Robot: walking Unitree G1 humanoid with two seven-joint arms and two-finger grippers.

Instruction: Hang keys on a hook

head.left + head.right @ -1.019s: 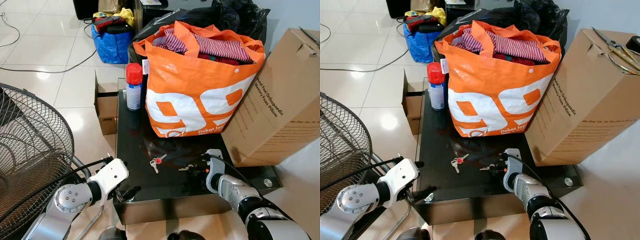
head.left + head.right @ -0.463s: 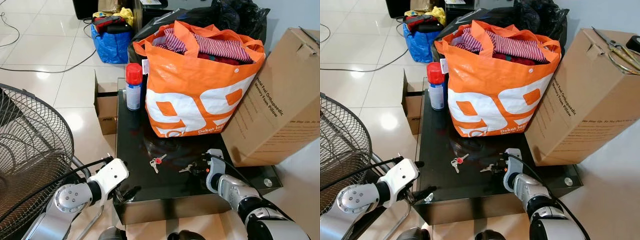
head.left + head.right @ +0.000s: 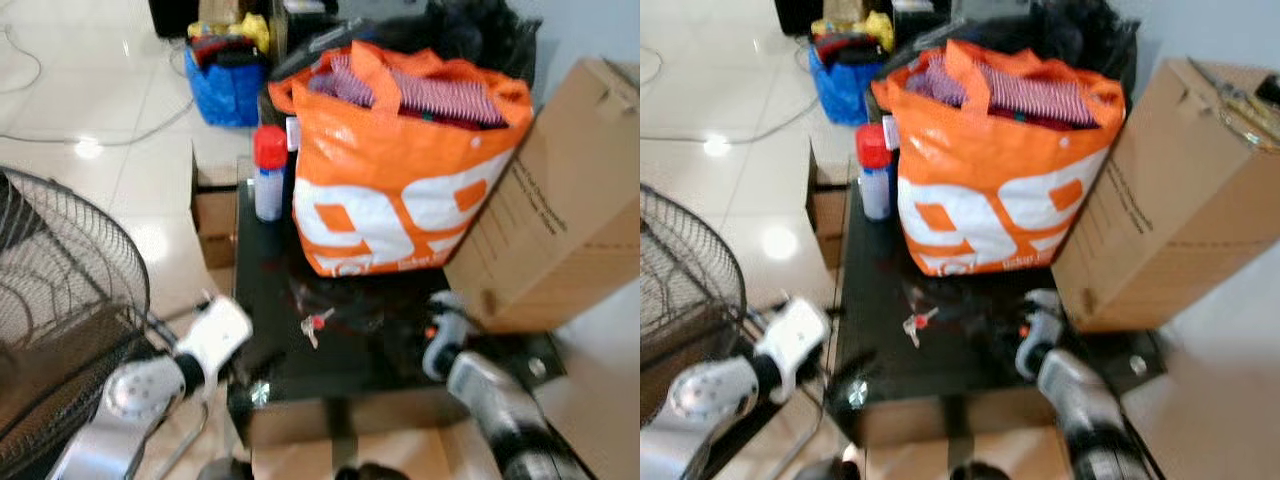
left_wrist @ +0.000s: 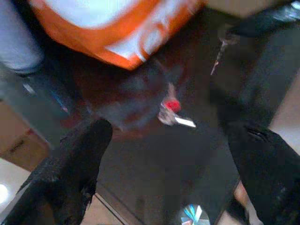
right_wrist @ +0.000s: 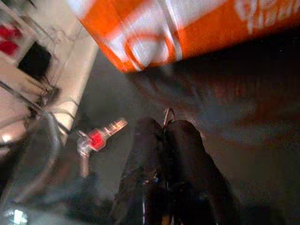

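One key set is on the black glass table (image 3: 275, 270). The red-tagged keys (image 3: 314, 324) lie loose near its middle, also seen as the red-tagged keys (image 4: 172, 111). My right gripper (image 5: 161, 125) is shut on the second key set (image 5: 168, 114), whose ring pokes out between the fingertips just over the glass. In the head view the right gripper (image 3: 412, 335) is right of the red-tagged keys, in front of the orange bag (image 3: 400, 190). My left gripper (image 4: 173, 168) is open at the table's front left corner, aimed at the red-tagged keys. No hook can be made out.
A red-capped spray can (image 3: 267, 172) stands at the table's back left. A big cardboard box (image 3: 565, 215) leans at the right. A floor fan (image 3: 60, 300) is close on my left. A blue bag (image 3: 225, 85) and a small box (image 3: 213, 215) sit on the tiled floor behind.
The whole picture has gone blurred and shifted slightly, so the camera is moving. The right gripper keeps its hold on the key set; the red-tagged keys lie where they were.
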